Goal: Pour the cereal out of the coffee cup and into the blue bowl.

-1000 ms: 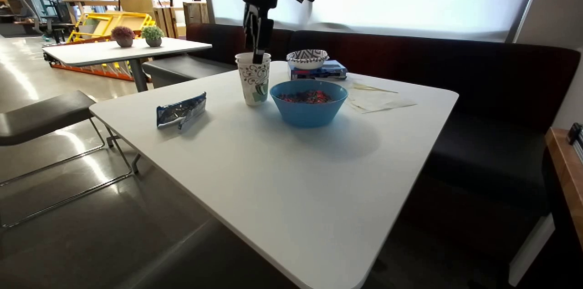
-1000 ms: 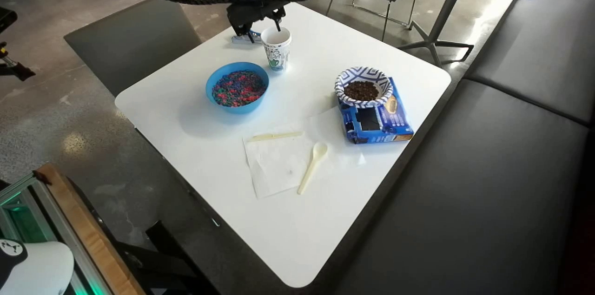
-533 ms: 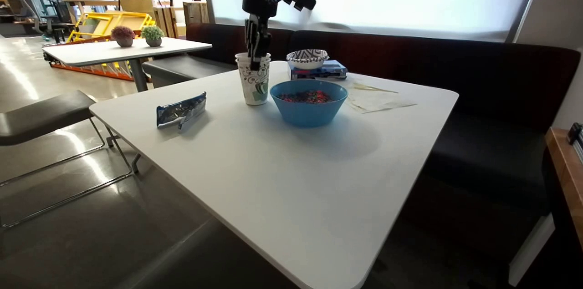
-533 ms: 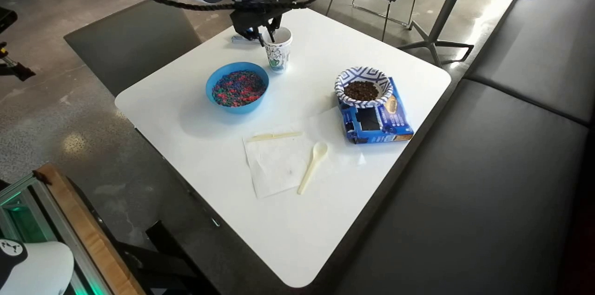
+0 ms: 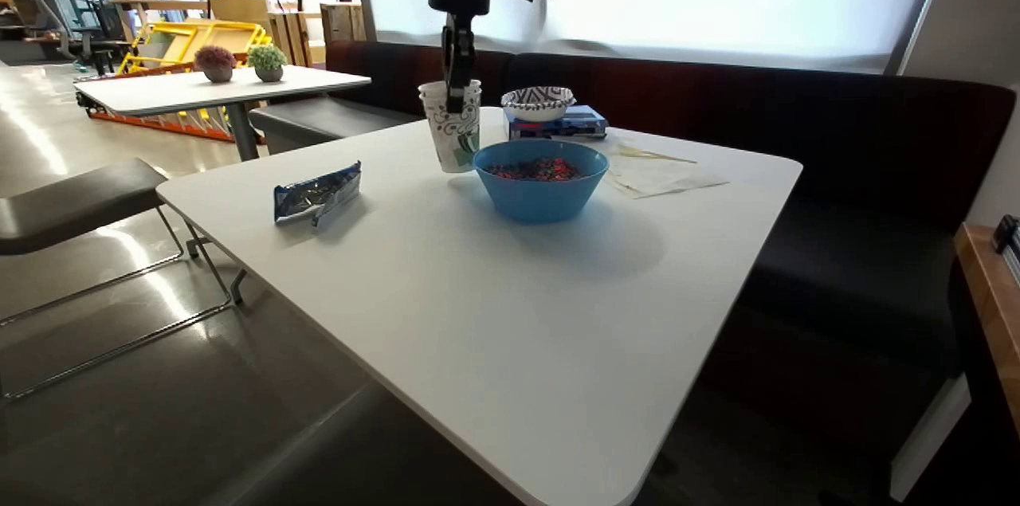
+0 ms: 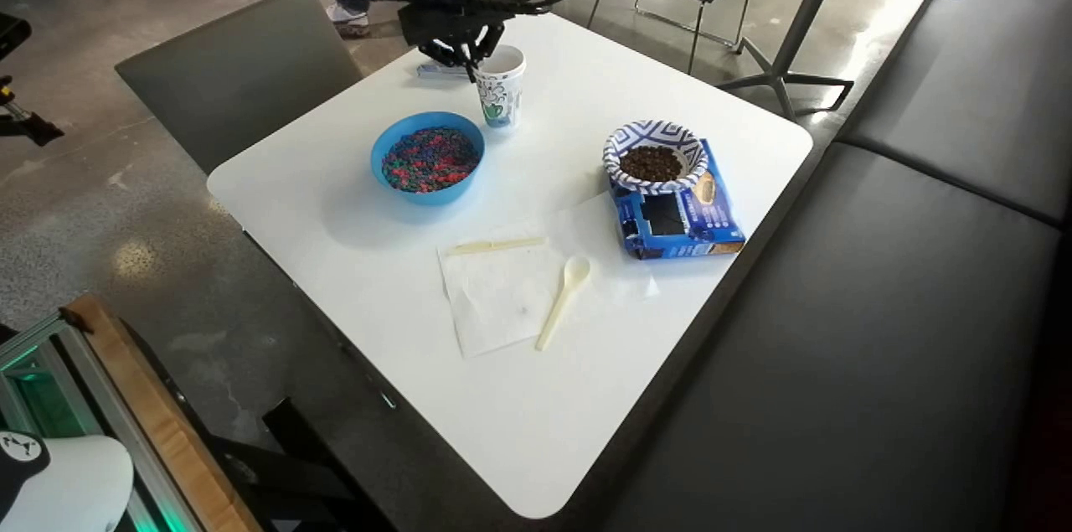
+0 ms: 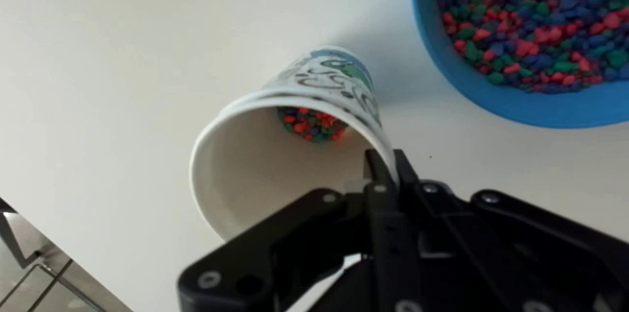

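The coffee cup [image 5: 454, 143], white with a dark swirl print and a rim that looks doubled, hangs slightly tilted just above the table. My gripper [image 7: 388, 157] is shut on its rim wall, one finger inside the cup and one outside. Cereal [image 7: 314, 125] in red, green and blue lies at the cup's bottom in the wrist view. Close beside the cup stands the blue bowl [image 6: 444, 195], upright on the table and holding a broad heap of the same cereal [image 6: 430, 155]. In the wrist view the bowl is cut off at the upper right.
A patterned paper bowl [image 6: 653, 130] with dark brown pieces rests on a blue box [image 6: 691, 226]. A spoon [image 6: 565, 297] and a knife [image 6: 498, 245] lie on napkins [image 6: 494, 306]. A foil packet [image 5: 317, 195] stands near the table's edge [image 5: 263, 255].
My gripper came down over the cup's rim and went from open to shut on it. The cup has since risen a little off the table and tilted slightly. The bowl has not moved.
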Available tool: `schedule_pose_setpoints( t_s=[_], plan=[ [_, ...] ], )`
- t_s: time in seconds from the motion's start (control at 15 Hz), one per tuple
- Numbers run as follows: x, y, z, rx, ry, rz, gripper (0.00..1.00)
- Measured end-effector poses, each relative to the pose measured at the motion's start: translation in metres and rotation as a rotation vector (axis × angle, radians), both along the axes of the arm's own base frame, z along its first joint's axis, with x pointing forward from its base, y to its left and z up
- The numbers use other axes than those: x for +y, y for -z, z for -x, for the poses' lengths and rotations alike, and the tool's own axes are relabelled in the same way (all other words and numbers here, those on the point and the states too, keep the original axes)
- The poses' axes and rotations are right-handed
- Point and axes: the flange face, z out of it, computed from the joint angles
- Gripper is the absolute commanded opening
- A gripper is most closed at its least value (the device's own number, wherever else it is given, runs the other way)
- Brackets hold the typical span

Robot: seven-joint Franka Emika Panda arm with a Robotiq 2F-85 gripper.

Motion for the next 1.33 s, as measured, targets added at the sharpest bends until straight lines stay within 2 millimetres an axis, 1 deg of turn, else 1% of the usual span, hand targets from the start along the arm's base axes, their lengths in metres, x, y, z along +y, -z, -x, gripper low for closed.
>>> schedule_pose_setpoints(
  t_s=[0.13, 0.33, 0.47, 0.67, 0.87, 1.0, 1.13, 1.33],
  plan=[
    [-0.001, -0.022, 0.001, -0.01, 0.072, -0.024, 0.01],
    [-0.002, -0.062, 0.008, -0.04, 0.17, -0.085, 0.01],
    [-0.003, -0.082, 0.021, -0.031, 0.226, -0.145, 0.01],
    [-0.001, -0.096, 0.048, 0.016, 0.315, -0.279, 0.01],
    [-0.004, -0.101, 0.079, 0.066, 0.388, -0.437, 0.01],
    [-0.01, -0.099, 0.099, 0.091, 0.436, -0.544, 0.01],
    [-0.021, -0.092, 0.117, 0.126, 0.473, -0.649, 0.01],
    [-0.047, -0.071, 0.142, 0.175, 0.521, -0.783, 0.01]
  ],
)
